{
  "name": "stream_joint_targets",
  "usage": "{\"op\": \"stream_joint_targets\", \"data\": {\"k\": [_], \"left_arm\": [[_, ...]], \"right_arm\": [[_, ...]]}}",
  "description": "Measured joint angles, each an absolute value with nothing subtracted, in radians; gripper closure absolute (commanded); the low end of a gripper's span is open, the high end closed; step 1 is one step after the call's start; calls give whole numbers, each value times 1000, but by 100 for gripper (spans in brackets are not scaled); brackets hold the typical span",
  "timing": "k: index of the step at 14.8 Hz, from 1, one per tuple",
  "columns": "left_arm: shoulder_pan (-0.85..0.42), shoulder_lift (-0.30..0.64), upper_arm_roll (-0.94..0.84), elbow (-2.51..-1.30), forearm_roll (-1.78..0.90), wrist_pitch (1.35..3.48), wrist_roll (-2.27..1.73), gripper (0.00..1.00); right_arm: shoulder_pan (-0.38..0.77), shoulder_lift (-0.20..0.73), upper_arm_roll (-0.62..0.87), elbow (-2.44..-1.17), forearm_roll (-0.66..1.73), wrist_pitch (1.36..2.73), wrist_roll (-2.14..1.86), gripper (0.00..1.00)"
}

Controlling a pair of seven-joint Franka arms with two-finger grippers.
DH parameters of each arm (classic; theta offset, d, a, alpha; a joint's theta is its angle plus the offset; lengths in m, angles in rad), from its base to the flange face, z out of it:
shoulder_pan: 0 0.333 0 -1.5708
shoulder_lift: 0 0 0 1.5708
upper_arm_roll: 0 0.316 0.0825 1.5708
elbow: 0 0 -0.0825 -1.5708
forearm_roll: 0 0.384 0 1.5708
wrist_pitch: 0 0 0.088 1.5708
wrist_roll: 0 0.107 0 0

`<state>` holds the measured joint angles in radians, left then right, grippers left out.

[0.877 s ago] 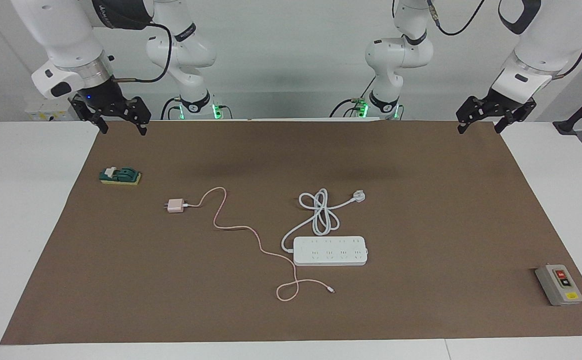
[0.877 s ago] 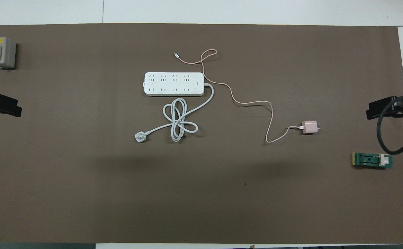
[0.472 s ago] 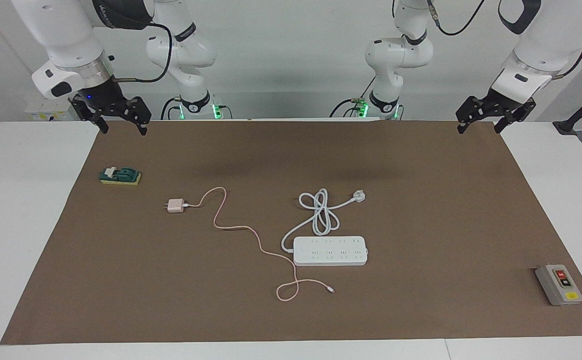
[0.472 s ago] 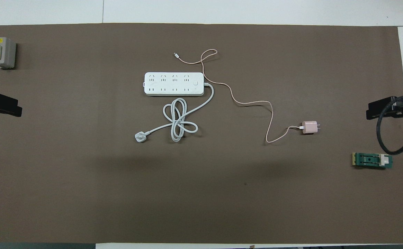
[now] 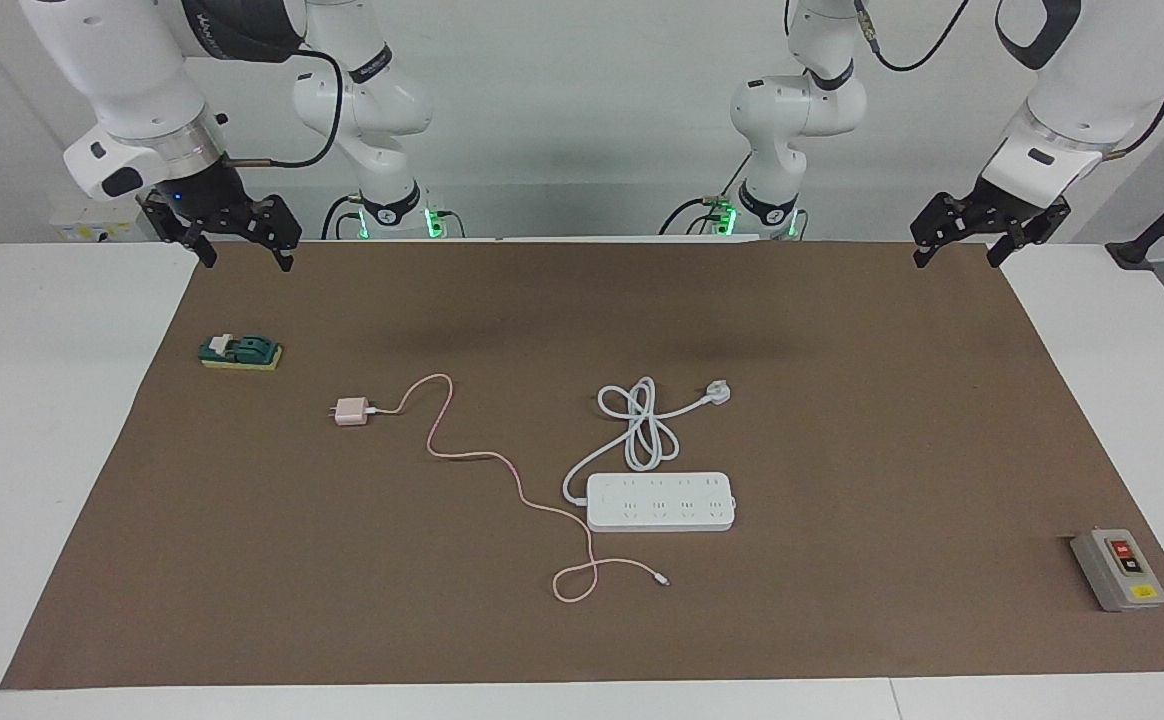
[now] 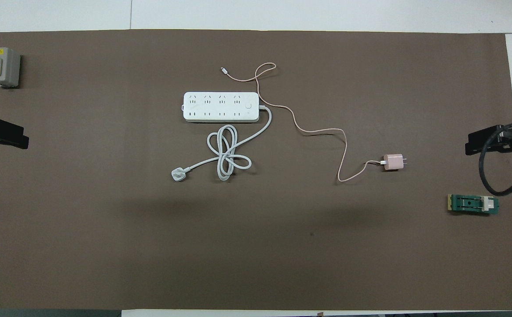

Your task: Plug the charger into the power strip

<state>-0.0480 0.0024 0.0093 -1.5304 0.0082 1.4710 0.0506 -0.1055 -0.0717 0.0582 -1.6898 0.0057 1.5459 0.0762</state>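
The charger (image 5: 349, 412) (image 6: 393, 162), a small pink cube with prongs, lies on the brown mat toward the right arm's end. Its thin pink cable (image 5: 502, 462) snakes past the end of the power strip. The power strip (image 5: 660, 502) (image 6: 221, 107), flat and white with two rows of sockets, lies mid-mat, farther from the robots than the charger. My right gripper (image 5: 248, 262) (image 6: 484, 143) hangs open and empty above the mat's edge at its own end. My left gripper (image 5: 956, 260) (image 6: 5, 133) hangs open and empty above the other end.
The strip's thick white cord (image 5: 642, 425) coils on the robots' side of it, ending in a white plug (image 5: 719, 392). A grey button box (image 5: 1118, 570) sits toward the left arm's end. A green block (image 5: 240, 352) lies toward the right arm's end, beneath the right gripper.
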Motion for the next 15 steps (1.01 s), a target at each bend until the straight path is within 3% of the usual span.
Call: {"op": "stream_joint_targets", "data": {"k": [6,10,15], "left_arm": [[-80,2,6,-1531,7,1472,53,0],[-81,2,7,-1531,7,1473,53,0],[-81,2,9,-1531,7,1477,53,0]], "right_arm": [[-234,-51,51,-1796,218,1546,443,0],[-301,76,50,-1817,451,1571,836,0],[-309,195,50,-1892,660,1730,945,0]]}}
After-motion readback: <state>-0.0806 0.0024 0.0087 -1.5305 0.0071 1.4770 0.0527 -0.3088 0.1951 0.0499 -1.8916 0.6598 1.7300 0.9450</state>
